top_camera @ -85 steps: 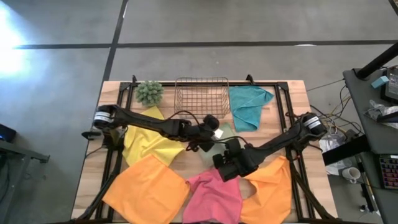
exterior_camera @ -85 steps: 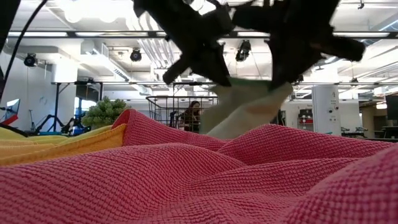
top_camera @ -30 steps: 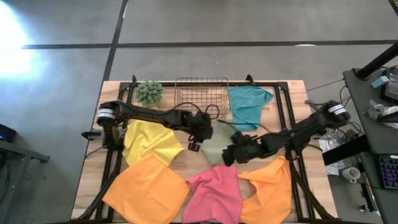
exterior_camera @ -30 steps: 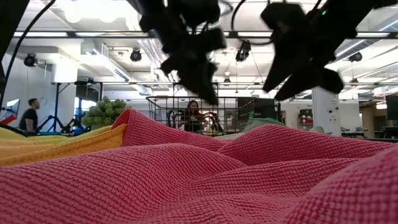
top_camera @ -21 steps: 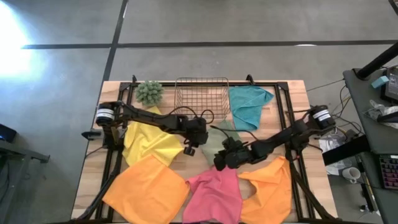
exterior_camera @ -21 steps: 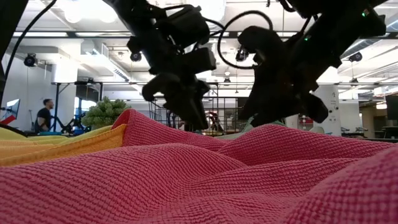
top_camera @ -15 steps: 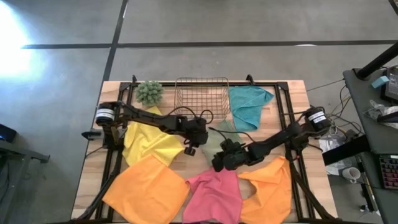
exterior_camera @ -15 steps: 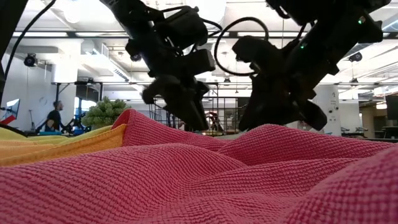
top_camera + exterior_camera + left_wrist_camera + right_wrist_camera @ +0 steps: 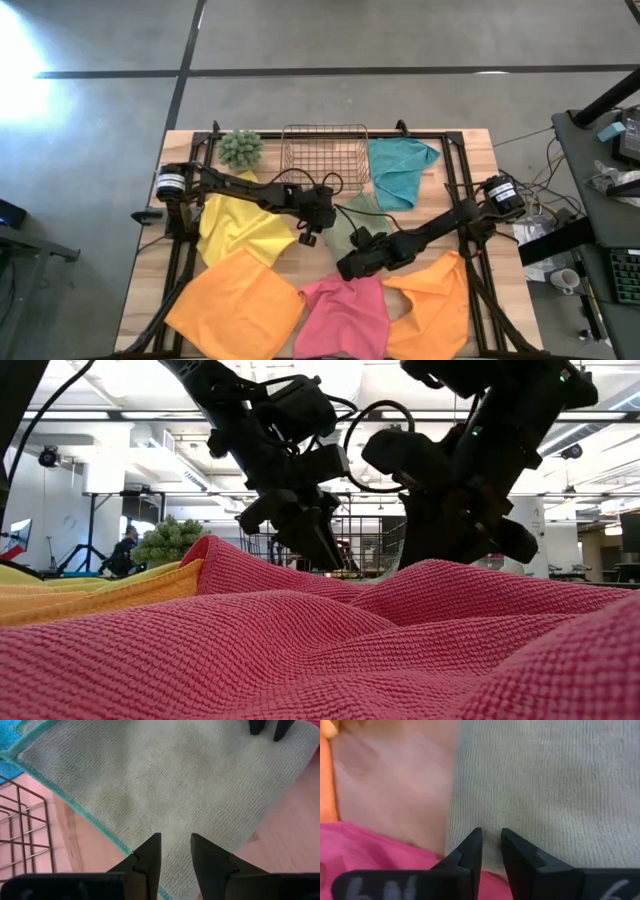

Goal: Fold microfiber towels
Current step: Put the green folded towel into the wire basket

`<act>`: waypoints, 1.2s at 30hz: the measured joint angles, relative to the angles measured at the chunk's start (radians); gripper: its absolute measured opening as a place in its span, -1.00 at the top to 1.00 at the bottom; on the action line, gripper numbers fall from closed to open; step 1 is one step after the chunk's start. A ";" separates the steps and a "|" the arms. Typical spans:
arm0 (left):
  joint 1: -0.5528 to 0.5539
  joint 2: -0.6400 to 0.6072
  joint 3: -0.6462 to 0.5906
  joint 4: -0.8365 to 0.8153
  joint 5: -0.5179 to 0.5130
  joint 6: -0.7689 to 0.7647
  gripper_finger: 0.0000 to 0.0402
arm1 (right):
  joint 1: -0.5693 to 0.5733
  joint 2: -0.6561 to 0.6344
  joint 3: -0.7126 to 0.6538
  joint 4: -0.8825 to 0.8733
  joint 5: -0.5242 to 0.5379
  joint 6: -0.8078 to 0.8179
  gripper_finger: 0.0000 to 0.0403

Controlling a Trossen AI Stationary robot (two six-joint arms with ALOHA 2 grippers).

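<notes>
While your six towels lay spread out, none was a neat folded rectangle yet, so nearly all the work was left. Nearest you were the orange towel (image 9: 235, 302), the pink towel (image 9: 346, 318) and a second orange one (image 9: 435, 300). In the middle, the sage towel (image 9: 165, 785) lay flat. Your left gripper (image 9: 175, 851) and right gripper (image 9: 490, 847) both sat at its edges, fingers a little apart, the left pinching nothing, the right pinching the towel. Farther off were the yellow towel (image 9: 240, 228) and teal towel (image 9: 398, 170). The pink towel hid most of the low view.
</notes>
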 joint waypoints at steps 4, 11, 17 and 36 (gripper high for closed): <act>-0.001 -0.006 0.000 -0.063 0.000 0.025 0.55 | 0.018 0.002 0.034 -0.162 -0.003 0.043 0.67; -0.003 -0.095 -0.001 -0.224 0.000 0.043 0.55 | 0.043 -0.013 0.133 -0.374 0.027 0.005 0.67; -0.004 -0.230 -0.001 -0.336 -0.001 -0.015 0.55 | 0.040 -0.025 0.212 -0.354 0.145 -0.075 0.67; -0.025 -0.695 -0.139 -0.512 -0.032 -0.188 0.55 | -0.173 0.102 0.202 -0.064 0.075 -0.110 0.67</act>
